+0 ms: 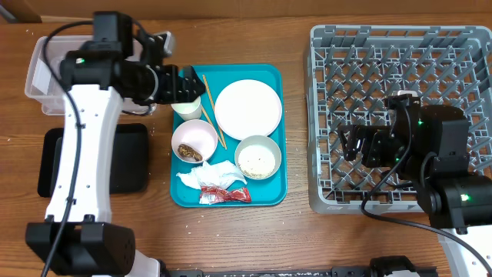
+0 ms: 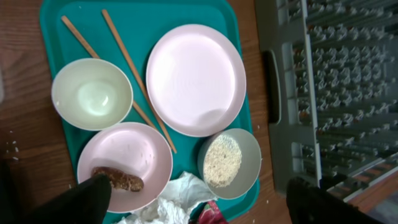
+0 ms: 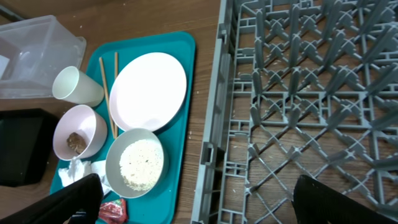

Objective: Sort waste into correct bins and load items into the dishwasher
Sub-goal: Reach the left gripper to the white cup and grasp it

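On the teal tray sit a white plate, a white cup, a pink bowl holding a brown food lump, a pale bowl of rice, two chopsticks, a crumpled napkin and a red wrapper. My left gripper is open and empty above the cup at the tray's far left; its wrist view shows the fingers spread wide. My right gripper is open and empty over the left side of the grey dish rack, fingers spread.
A clear plastic tub stands at the far left, with a black tray in front of it. The left arm's white body runs down the left side. Rice grains lie scattered on the wood near the teal tray.
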Motion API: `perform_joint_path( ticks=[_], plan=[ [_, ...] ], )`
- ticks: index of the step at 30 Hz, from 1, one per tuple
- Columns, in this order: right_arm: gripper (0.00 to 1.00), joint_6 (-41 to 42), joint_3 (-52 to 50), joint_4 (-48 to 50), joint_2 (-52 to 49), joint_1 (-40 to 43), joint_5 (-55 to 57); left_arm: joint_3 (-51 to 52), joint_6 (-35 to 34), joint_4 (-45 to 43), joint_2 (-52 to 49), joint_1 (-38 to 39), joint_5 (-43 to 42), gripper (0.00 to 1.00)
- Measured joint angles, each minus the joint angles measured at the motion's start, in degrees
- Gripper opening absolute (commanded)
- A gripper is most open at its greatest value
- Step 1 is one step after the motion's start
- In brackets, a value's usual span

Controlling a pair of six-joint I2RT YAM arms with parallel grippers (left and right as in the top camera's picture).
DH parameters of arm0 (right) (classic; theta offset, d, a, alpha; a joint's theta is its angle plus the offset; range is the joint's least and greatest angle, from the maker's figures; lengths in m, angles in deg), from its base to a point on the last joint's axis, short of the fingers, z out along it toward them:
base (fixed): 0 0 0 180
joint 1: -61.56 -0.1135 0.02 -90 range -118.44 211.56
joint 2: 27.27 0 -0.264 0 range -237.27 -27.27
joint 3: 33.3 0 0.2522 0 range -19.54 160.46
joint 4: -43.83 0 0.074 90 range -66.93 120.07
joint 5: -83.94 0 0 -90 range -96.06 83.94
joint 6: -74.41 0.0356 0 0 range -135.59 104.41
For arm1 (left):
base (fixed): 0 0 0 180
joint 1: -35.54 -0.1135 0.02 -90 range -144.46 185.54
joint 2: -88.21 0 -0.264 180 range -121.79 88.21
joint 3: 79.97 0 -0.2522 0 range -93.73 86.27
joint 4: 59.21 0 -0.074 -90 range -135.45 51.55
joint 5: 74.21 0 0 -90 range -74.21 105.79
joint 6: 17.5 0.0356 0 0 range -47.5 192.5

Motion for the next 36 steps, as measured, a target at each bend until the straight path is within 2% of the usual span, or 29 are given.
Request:
perform_joint_path(
  ticks=[9, 14, 22, 26, 32, 36],
  plan=[
    [1.0, 0.0, 0.0, 0.0, 0.0, 0.0, -1.0, 0.0, -8.1, 0.9, -0.2, 11.0, 21.9, 0.85],
    [1.0, 0.0, 0.0, 0.0, 0.0, 0.0, -1.0, -0.1, -10.7, -1.6, -2.1, 12.1, 28.1, 0.83],
    [1.0, 0.0, 0.0, -0.1, -0.8, 0.0, -1.4, -0.1, -10.9, -4.4, -7.5, 12.1, 29.2, 0.8],
    [0.99, 0.0, 0.0, -0.1, -2.7, 0.0, -1.4, -0.1, -8.9, -6.9, -8.5, 12.1, 28.8, 0.66],
    [0.98, 0.0, 0.0, -0.1, -5.2, 0.0, -1.4, -0.2, -5.3, -8.9, -13.4, 12.1, 27.9, 0.49],
    [0.98, 0.0, 0.0, -0.2, -5.2, 0.0, -1.4, -0.2, -4.6, -8.8, -17.3, 12.1, 27.2, 0.48]
  ],
)
